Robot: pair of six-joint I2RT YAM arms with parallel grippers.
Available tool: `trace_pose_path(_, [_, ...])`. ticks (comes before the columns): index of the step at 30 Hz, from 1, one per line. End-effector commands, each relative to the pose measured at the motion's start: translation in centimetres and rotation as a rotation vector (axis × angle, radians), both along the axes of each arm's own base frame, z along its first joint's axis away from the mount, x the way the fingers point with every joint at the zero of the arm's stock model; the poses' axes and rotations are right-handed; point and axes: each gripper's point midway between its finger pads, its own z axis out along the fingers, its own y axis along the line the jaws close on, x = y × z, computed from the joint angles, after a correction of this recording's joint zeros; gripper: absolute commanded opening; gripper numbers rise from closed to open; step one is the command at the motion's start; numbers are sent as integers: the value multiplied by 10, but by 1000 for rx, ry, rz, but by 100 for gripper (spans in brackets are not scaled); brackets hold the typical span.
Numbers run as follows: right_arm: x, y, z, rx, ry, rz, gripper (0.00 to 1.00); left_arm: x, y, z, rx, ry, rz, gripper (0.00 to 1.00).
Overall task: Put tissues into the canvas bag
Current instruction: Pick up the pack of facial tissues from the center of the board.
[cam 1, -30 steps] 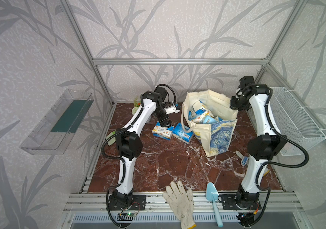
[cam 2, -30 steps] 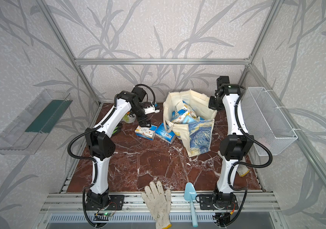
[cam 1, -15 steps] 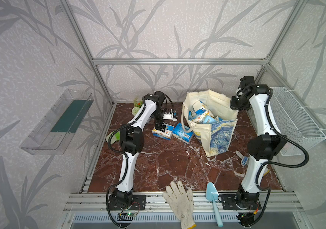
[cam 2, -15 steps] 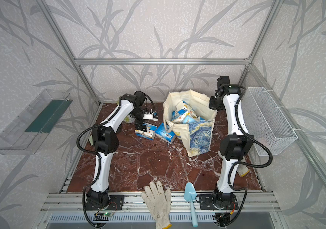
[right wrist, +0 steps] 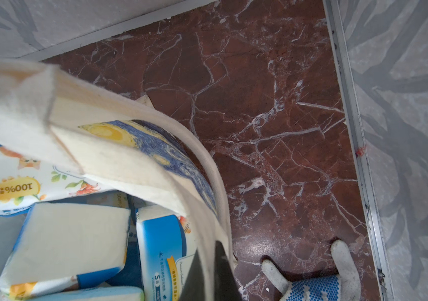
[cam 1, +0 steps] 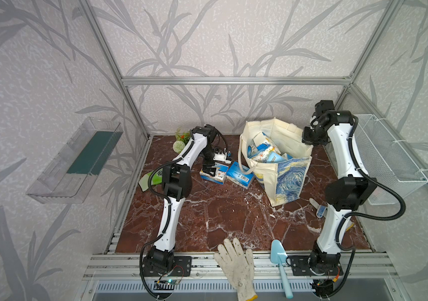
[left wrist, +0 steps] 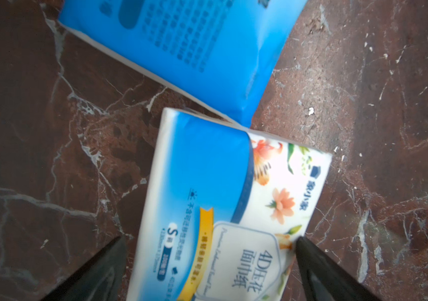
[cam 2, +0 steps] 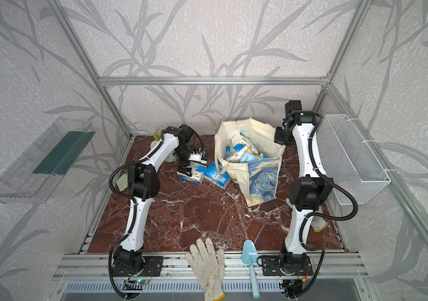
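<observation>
A canvas bag (cam 1: 283, 179) stands at the back right of the table (cam 1: 220, 213), with tissues (cam 1: 265, 153) piled inside. Two more packs (cam 1: 239, 177) lie side by side just left of it. The left hand (cam 1: 209, 170) straddles the leftmost pack, and the right hand (cam 1: 312, 140) pinches the bag's right rim. A glove (cam 1: 236, 263) and trowel (cam 1: 280, 260) lie at the front edge.

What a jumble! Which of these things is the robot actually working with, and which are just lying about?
In the job: canvas bag, tissue packs inside it, flowered pack, blue barcode pack, left gripper, right gripper.

Lying about: white glove, blue trowel, wire basket, clear shelf, small plant.
</observation>
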Motion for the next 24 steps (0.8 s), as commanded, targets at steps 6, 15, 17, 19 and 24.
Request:
trace_pose_path(6, [1, 1, -18, 14, 47, 10, 8, -13, 8, -14, 48, 36, -70, 99])
trace_pose_path(15, [0, -1, -17, 6, 46, 9, 8, -20, 9, -28, 43, 55, -50, 99])
trace_pose_path(17, [0, -1, -17, 6, 46, 8, 8, -21, 8, -26, 35, 53, -43, 99])
trace_pose_path(19, [0, -2, -17, 6, 47, 7, 8, -22, 8, -26, 36, 57, -31, 97])
trace_pose_path(24, [0, -1, -17, 10, 45, 9, 8, -28, 12, -25, 55, 80, -2, 80])
